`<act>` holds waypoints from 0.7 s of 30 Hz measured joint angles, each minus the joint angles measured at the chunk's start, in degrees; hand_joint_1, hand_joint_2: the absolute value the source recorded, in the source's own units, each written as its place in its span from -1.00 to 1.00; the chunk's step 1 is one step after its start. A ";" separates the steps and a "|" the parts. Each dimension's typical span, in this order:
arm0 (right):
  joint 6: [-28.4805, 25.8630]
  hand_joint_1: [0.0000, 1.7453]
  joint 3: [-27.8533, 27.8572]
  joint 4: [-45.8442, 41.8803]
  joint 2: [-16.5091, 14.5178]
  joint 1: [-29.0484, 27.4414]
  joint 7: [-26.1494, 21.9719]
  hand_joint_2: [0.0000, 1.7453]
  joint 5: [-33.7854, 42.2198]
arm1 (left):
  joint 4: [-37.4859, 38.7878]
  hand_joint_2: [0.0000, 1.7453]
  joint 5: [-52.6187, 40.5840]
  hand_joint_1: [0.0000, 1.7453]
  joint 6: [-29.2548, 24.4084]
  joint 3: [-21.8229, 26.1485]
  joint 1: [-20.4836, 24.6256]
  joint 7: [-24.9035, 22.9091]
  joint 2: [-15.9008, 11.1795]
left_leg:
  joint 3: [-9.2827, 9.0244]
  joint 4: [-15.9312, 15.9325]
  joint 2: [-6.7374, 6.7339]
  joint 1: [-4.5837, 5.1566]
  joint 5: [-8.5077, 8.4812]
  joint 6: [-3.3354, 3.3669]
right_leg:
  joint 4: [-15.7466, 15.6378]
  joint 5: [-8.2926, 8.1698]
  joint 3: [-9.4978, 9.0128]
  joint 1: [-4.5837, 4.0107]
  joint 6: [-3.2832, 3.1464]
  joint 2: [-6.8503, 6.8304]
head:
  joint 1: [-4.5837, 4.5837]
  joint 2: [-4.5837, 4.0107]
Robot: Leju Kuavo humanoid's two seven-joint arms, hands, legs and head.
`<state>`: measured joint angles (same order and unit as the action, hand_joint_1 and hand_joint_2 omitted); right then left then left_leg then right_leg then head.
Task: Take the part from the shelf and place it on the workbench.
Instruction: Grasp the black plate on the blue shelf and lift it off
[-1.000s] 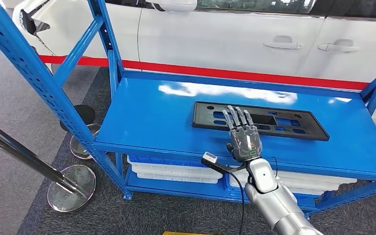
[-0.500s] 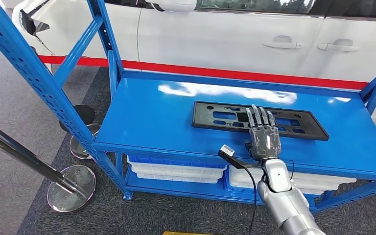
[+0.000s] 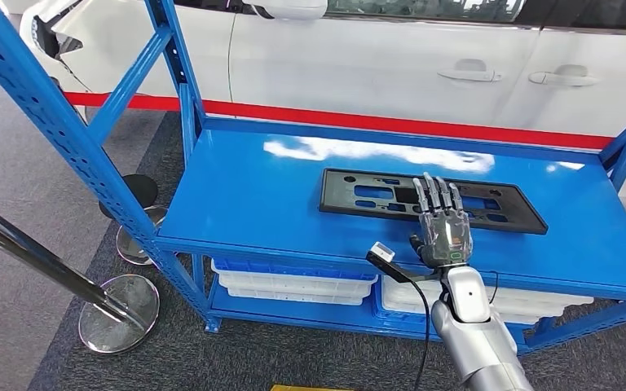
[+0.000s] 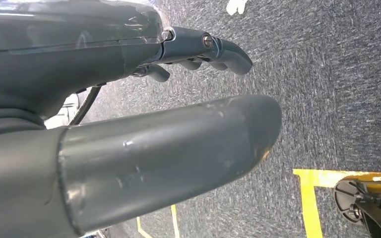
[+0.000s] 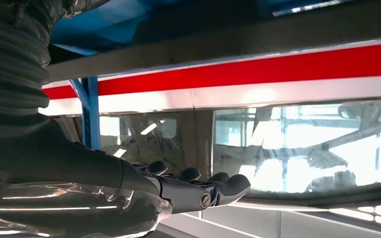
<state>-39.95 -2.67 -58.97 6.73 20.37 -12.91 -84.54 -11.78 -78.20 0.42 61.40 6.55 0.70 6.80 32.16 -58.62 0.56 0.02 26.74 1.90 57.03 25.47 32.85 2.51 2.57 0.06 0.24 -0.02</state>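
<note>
Part (image 3: 432, 200): flat on shelf (image 3: 244, 191).
Right hand (image 3: 443, 232): shifted rightward over part's middle; fingers (image 3: 436, 194) straight, empty.
Grasp: pending.

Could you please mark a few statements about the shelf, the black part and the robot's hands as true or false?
1. The black part lies flat on the blue shelf. True.
2. The right hand has lifted the part clear of the shelf. False: the part lies on the shelf, and the hand is stretched out flat over its near edge with nothing in its grasp.
3. White trays sit on the lower level of the shelf. True.
4. The left hand holds the part. False: it hangs over grey carpet and holds nothing.
5. A white car stands behind the shelf. True.
</note>
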 joint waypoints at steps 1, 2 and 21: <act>0.00 -1.00 0.02 -0.37 -0.22 -0.05 -0.20 1.00 0.00 | 0.00 -1.00 -0.07 -1.00 0.00 -0.01 0.01 0.00 0.00 | 0.00 0.00 0.00 0.00 0.00 0.00 | 0.00 0.00 0.00 0.00 0.00 0.00 | 0.00 0.00; 0.00 -1.00 0.02 -0.66 -0.44 -0.08 -0.36 1.00 -0.01 | 0.00 -1.00 -0.16 -1.00 0.00 -0.03 0.01 0.00 0.00 | 0.00 0.00 0.00 0.00 0.00 0.00 | 0.00 0.00 0.00 0.00 0.00 0.00 | 0.00 0.00; 0.00 -1.00 -3.14 -1.41 -4.37 3.68 3.27 1.00 -3.01 | 0.00 -1.00 -1.93 -1.00 0.83 -1.58 1.18 -1.03 0.03 | 0.01 0.00 0.00 0.00 -0.02 -0.02 | 0.04 0.00 -0.01 0.00 0.00 0.00 | 0.00 0.00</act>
<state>-39.95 -5.81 -60.38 2.35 24.04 -9.64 -87.55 -11.78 -80.13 1.25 59.82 7.72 -0.33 6.83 32.17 -58.62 0.56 0.01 26.71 1.89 57.07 25.47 32.84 2.52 2.57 0.06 0.24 -0.02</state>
